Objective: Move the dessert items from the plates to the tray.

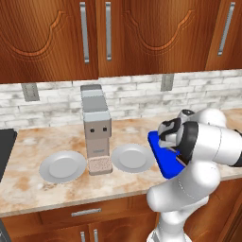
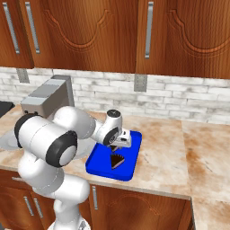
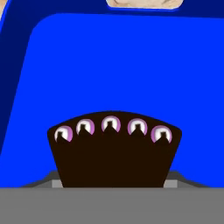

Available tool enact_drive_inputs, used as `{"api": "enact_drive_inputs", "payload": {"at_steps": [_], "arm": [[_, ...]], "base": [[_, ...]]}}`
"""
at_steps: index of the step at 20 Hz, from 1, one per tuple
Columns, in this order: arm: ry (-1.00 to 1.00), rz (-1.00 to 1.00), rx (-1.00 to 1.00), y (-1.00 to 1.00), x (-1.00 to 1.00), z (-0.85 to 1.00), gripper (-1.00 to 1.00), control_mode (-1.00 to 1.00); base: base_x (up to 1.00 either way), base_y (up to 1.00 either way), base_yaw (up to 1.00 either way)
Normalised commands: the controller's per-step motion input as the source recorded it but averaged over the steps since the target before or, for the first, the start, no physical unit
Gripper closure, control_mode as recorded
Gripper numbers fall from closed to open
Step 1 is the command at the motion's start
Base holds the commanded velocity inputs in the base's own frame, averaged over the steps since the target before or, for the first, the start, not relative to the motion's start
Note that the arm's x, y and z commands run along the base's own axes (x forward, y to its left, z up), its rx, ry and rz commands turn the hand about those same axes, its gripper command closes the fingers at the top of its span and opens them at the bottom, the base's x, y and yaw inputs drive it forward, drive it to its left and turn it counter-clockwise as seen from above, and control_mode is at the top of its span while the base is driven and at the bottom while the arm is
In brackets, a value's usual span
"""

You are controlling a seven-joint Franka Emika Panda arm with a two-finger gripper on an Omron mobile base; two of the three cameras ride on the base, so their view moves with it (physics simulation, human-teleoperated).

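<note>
While the arm bends low over the blue tray (image 2: pixel 101 167), the gripper (image 2: pixel 117 146) hangs just above the tray's far half, and I cannot tell whether its jaws are apart or clamped. One cake slice (image 2: pixel 118 161) lies on the tray at about 6 o'clock from the gripper; in the hand view a dark slice (image 3: pixel 113 153) with five pale dollops along its curved edge sits right before the camera on the blue floor. Both plates (image 1: pixel 62 166) (image 1: pixel 133 157) lie bare on the tabletop (image 2: pixel 179 152), either side of the grey appliance (image 1: pixel 97 130). At 3 o'clock of the tray the tabletop runs open. The tray's near rim sits close to the tabletop's front edge. No writing is readable anywhere.
</note>
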Motion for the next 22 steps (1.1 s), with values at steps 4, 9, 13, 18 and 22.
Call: {"api": "enact_drive_inputs", "payload": {"at_steps": [4,9,13,18,22], "arm": [[0.0,0.0,0.0,-0.01,0.0,-0.14,1.0,-1.0],[0.0,0.0,0.0,0.0,0.0,-0.07,1.0,-1.0],[0.0,0.0,0.0,0.0,0.09,0.0,1.0,-1.0],[0.0,0.0,0.0,0.0,0.17,0.0,1.0,-1.0],[0.0,0.0,0.0,0.0,0.09,0.0,1.0,-1.0]], "base": [[0.0,0.0,0.0],[0.0,0.0,0.0],[0.0,0.0,0.0],[0.0,0.0,0.0],[0.0,0.0,0.0]]}}
